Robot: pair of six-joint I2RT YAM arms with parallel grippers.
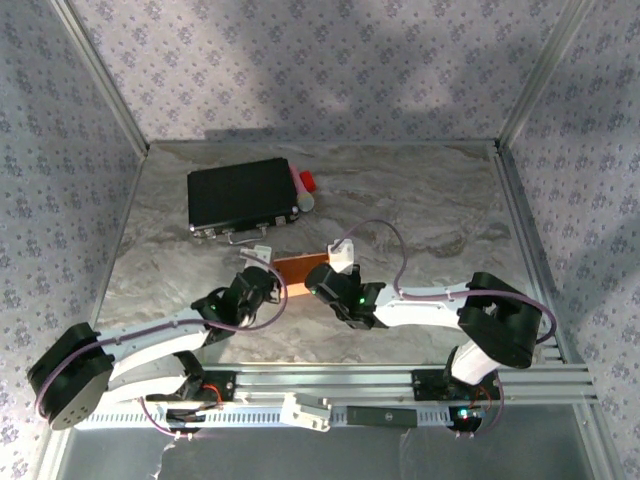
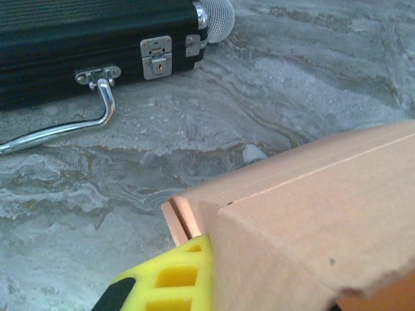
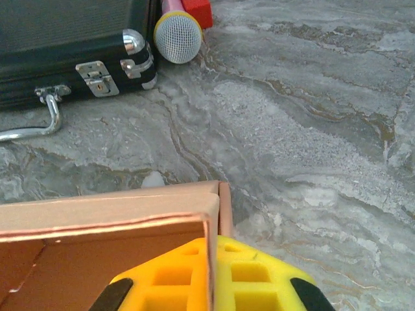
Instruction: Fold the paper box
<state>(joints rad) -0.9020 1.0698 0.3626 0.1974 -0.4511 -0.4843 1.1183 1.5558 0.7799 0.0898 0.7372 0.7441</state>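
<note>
Marbled tabletop [image 1: 420,220] lay beneath both arms. The right gripper [image 3: 211,272] was clamped on one end wall of the paper box [image 3: 97,220], and the left gripper [image 2: 206,275] was closed on its opposite corner. A black case [image 1: 243,193] sat well ahead of both.

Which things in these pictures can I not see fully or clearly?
- The paper box: top view, its ends covered by the left gripper and right gripper.
- The left gripper's second finger: left wrist view, behind the box wall.
- The black case: both wrist views, cut by the frame edge.
- The red object beside the microphone: right wrist view, cut by the top edge.
</note>
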